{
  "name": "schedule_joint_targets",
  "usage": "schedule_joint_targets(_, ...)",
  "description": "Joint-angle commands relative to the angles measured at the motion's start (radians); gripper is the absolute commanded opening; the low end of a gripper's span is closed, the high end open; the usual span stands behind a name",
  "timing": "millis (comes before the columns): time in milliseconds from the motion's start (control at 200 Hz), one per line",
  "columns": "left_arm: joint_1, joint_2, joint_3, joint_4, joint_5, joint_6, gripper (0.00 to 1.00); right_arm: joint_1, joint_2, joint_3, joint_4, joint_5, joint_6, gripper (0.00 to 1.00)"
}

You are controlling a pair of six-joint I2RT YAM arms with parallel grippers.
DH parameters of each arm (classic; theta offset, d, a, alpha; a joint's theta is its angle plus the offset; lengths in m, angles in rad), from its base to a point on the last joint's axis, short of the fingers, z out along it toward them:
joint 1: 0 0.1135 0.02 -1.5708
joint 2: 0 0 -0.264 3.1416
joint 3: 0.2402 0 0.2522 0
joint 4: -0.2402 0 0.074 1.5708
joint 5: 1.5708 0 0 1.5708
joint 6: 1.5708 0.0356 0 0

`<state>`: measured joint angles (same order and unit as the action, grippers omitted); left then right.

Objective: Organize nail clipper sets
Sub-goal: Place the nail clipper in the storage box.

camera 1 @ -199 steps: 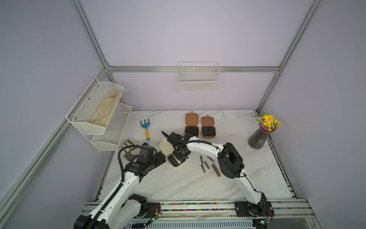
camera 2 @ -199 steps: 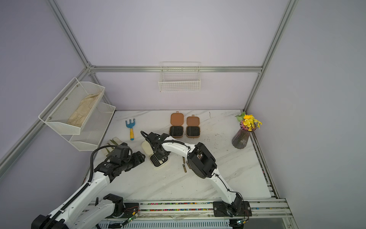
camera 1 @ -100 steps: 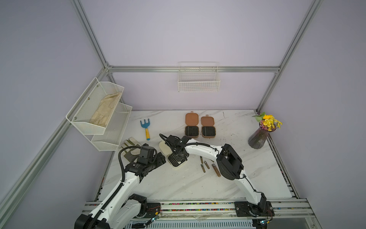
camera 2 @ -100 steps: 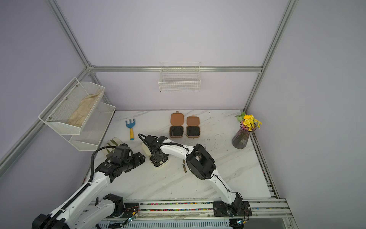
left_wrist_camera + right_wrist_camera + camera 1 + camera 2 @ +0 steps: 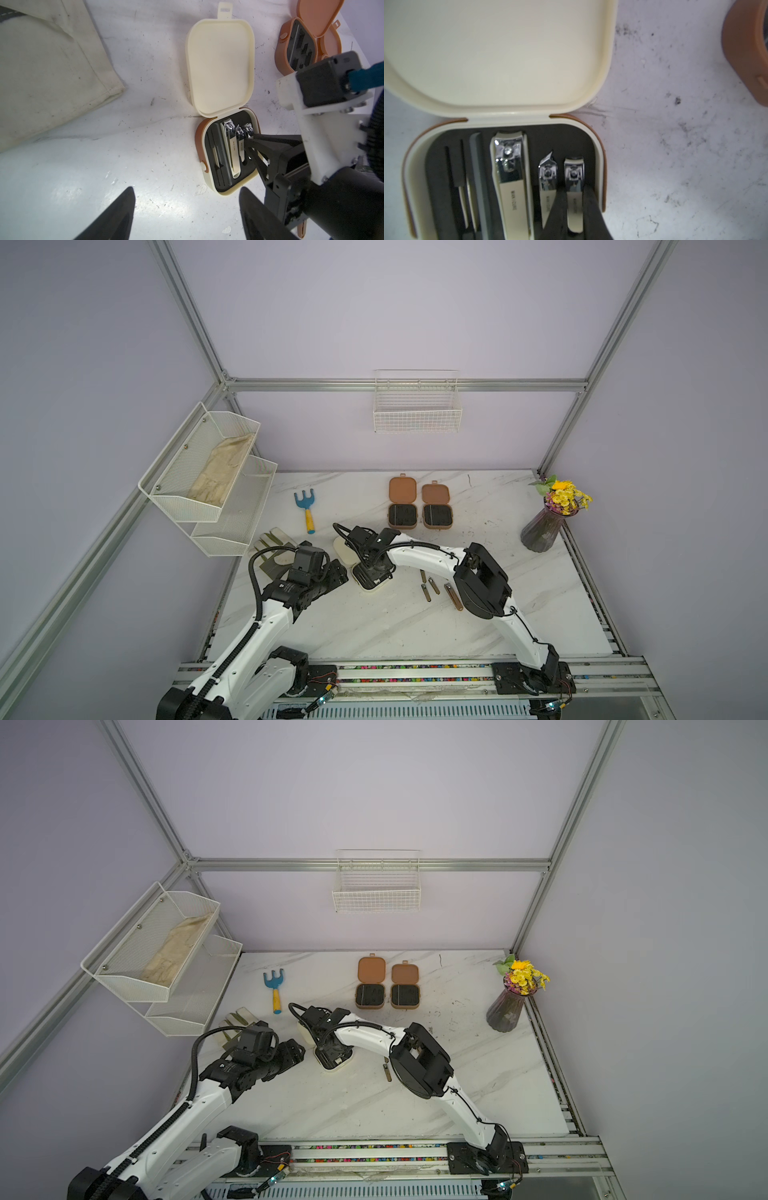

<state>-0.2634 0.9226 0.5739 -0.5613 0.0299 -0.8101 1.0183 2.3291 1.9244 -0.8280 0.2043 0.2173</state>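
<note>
Since a second ago my right gripper [image 5: 573, 190] dipped slightly into the cream case [image 5: 600, 166], pinching the small clipper [image 5: 574, 172] in its end slot, long axis front-to-hinge, head toward the hinge. Left gripper [image 5: 186, 190] gapes beside the case.

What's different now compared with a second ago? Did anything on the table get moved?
The right pincer dipped a little lower into the open cream case, where it now pinches the small clipper in the end slot; nothing was visibly let go. The left pincer, open, the two brown cases, the loose clippers and the rake stayed put.
</note>
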Motion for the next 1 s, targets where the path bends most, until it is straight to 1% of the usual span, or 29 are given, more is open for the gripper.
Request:
schedule_joint_targets(0, -0.002, -0.014, -0.038, 0.029, 0.005, 0.001, 0.78, -0.006, 0.093, -0.054, -0.066, -0.023, 0.03, 0.1)
schedule_joint_targets(135, -0.002, -0.027, -0.048, 0.024, 0.002, 0.005, 0.78, -0.001, 0.092, -0.096, -0.052, -0.036, 0.05, 0.08)
schedule_joint_targets(320, -0.002, -0.021, -0.036, -0.002, 0.0, 0.008, 0.78, -0.001, 0.072, -0.155, -0.013, -0.14, 0.077, 0.07)
schedule_joint_targets(430, -0.002, -0.024, -0.033, -0.006, -0.001, 0.008, 0.78, -0.001, 0.072, -0.153, -0.023, -0.153, 0.081, 0.07)
schedule_joint_targets(630, -0.002, -0.033, -0.033, -0.009, -0.004, 0.007, 0.78, -0.004, 0.095, -0.143, -0.046, -0.151, 0.078, 0.07)
schedule_joint_targets(765, -0.002, -0.032, -0.034, -0.012, -0.007, 0.008, 0.78, -0.005, 0.102, -0.141, -0.064, -0.122, 0.071, 0.07)
schedule_joint_targets(900, -0.002, -0.028, -0.034, -0.013, -0.007, 0.006, 0.78, -0.004, 0.096, -0.116, -0.09, -0.088, 0.064, 0.11)
schedule_joint_targets(995, -0.003, -0.028, -0.032, -0.012, -0.008, 0.006, 0.78, -0.005, 0.095, -0.073, -0.121, -0.065, 0.052, 0.15)
